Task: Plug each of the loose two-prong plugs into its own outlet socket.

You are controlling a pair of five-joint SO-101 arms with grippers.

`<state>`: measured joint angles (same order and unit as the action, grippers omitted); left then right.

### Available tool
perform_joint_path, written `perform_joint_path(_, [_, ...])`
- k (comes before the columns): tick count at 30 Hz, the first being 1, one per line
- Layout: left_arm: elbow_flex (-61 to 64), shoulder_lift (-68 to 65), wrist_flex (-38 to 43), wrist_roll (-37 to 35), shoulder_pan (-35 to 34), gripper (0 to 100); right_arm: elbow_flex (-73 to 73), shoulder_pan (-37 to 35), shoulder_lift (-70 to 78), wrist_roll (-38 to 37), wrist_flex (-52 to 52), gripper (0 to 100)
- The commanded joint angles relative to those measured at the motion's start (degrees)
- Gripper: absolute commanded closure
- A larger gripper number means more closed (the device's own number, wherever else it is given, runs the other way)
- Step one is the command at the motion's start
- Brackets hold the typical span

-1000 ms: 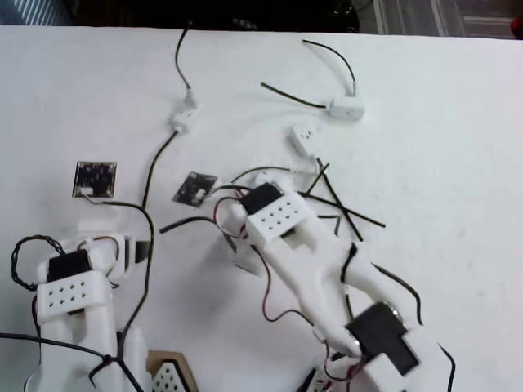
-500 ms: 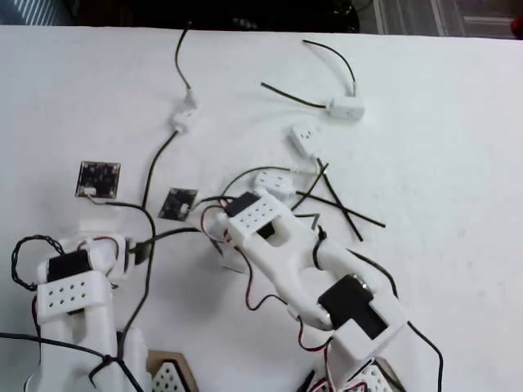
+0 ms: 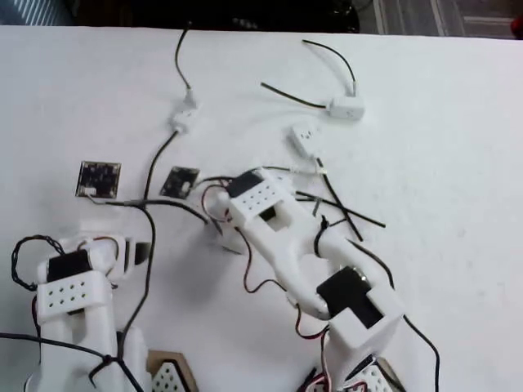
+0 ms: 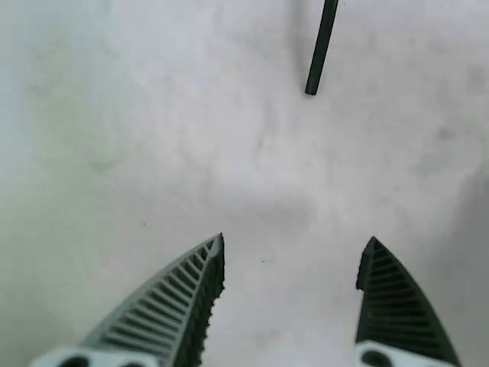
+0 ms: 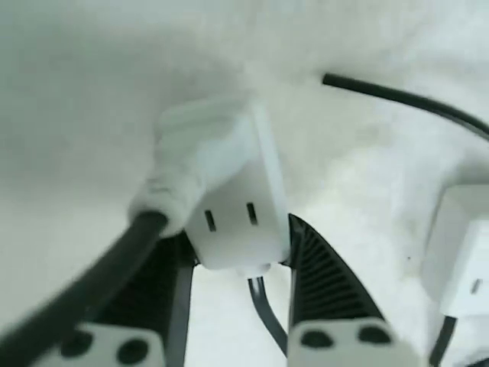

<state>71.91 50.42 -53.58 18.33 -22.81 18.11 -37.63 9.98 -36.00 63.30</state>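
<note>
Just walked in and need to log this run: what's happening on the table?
The right arm's end effector is shut on a white outlet socket with a black cord, near the middle of the table. The left end effector hangs open over bare table, holding nothing. Another loose socket lies farther back.

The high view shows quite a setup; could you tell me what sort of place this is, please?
Probably a robotics lab bench: a white table carrying two white plastic arms with exposed wiring, small bare black circuit boards, and a white outlet socket on a black cord.
</note>
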Motion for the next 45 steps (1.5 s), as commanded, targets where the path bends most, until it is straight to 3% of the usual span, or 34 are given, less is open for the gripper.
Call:
perform_joint_path(1, [-0.26, 1.36, 0.88, 0.62, 0.04, 72, -4.92, 3.74, -6.73, 0.09, 3.74, 98.1])
perform_joint_path(13, [-0.26, 1.27, 0.88, 0.62, 0.04, 72, -15.74, 24.48, -8.92, -0.18, 2.42, 98.1])
perform_joint_path(22, [-0.26, 1.27, 0.88, 0.62, 0.04, 72, -27.43, 39.16, 9.63, 0.0, -12.0, 98.1])
perform_joint_path(31, [-0.26, 1.27, 0.88, 0.53, 0.04, 72, -45.63, 45.14, 29.14, 0.0, -12.79, 98.1])
perform_joint_path(35, [-0.26, 1.27, 0.88, 0.53, 0.04, 72, -51.69, 45.32, 32.13, 2.73, -7.43, 95.6])
perform_joint_path(40, [-0.26, 1.27, 0.88, 0.53, 0.04, 72, -59.78, 44.35, 30.02, 7.65, 6.46, 80.9])
perform_joint_path(45, [-0.26, 1.27, 0.88, 0.53, 0.04, 72, -66.55, 41.8, 26.42, 7.65, 19.56, 79.6])
